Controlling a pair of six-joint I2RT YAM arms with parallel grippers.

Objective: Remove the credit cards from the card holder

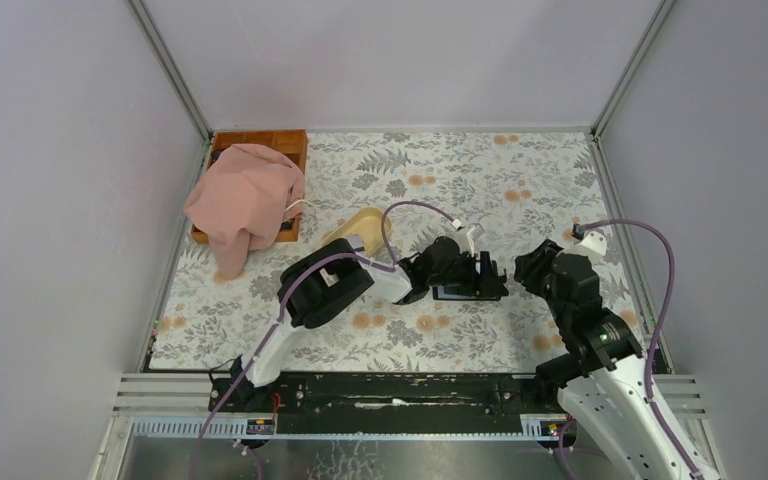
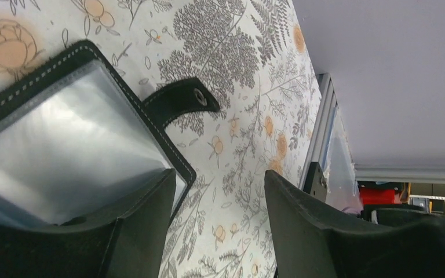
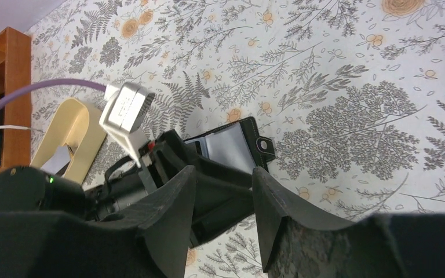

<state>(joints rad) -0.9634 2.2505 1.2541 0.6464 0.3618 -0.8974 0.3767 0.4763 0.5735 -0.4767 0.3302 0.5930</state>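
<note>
The card holder [image 2: 64,139] lies open on the floral table, its clear sleeves facing up and its black stud tab [image 2: 186,98] sticking out sideways. It also shows in the top view [image 1: 457,292] and in the right wrist view [image 3: 227,145]. My left gripper [image 2: 220,188] is open and low over it, with one finger [image 2: 145,226] over the holder's corner and the other over bare table. My right gripper [image 3: 223,176] is open and empty, just right of the holder and the left gripper [image 1: 484,272]. I cannot make out any black credit cards.
A beige oval dish [image 1: 356,228] sits left of the holder, and in the right wrist view [image 3: 72,124] a grey flat piece shows in it. A wooden tray [image 1: 285,140] under a pink cloth [image 1: 245,200] stands at the back left. Walls enclose the table.
</note>
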